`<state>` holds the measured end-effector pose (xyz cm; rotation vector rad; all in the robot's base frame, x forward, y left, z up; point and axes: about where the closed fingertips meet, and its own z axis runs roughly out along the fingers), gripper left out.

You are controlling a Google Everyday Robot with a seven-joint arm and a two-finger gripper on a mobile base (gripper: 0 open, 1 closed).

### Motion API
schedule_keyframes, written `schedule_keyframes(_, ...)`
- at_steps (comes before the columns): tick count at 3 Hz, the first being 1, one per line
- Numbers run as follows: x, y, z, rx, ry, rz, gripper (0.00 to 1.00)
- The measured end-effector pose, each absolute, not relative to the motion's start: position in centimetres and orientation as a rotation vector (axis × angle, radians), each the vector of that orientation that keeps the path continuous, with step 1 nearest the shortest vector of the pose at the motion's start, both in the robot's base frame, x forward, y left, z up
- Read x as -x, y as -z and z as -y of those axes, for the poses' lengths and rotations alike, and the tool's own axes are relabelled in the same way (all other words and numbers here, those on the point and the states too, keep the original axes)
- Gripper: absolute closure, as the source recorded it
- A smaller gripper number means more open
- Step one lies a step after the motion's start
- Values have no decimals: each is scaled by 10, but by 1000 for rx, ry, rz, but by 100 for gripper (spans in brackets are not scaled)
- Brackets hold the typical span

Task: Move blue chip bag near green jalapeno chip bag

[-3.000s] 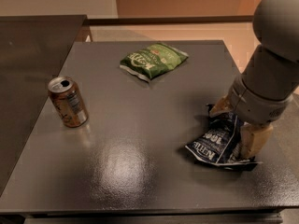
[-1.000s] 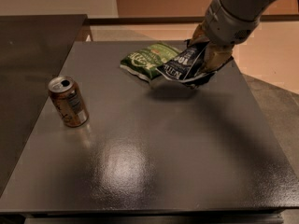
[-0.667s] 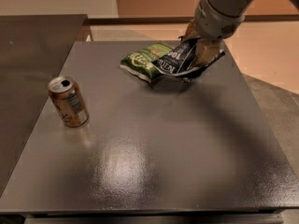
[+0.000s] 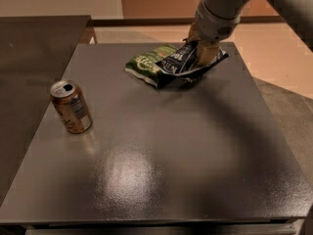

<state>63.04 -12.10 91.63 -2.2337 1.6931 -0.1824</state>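
Observation:
The green jalapeno chip bag [image 4: 145, 63] lies flat at the far middle of the dark table [image 4: 161, 141]. The blue chip bag [image 4: 183, 62], dark navy with white lettering, is right beside it on its right, overlapping its right edge and low over the table. My gripper [image 4: 200, 53] comes down from the upper right and is opening at the blue chip bag's right part. The green bag's right end is hidden behind the blue bag.
A brown soda can [image 4: 71, 106] stands upright at the table's left side. A second dark table surface [image 4: 34, 58] adjoins on the left. Tan floor lies beyond the far and right edges.
The gripper carried the blue chip bag from the table's right front up to the far middle, and over the last second shifted it slightly left and down against the green bag.

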Motion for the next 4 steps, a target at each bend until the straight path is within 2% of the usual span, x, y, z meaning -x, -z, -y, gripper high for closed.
schedule_keyframes(2,-638,-903,118,2244,177,-1705,14)
schedule_keyframes(3,-639,-902,117,2245,176,-1704,0)
schedule_keyframes(4,-639,-902,117,2245,176,-1704,0)
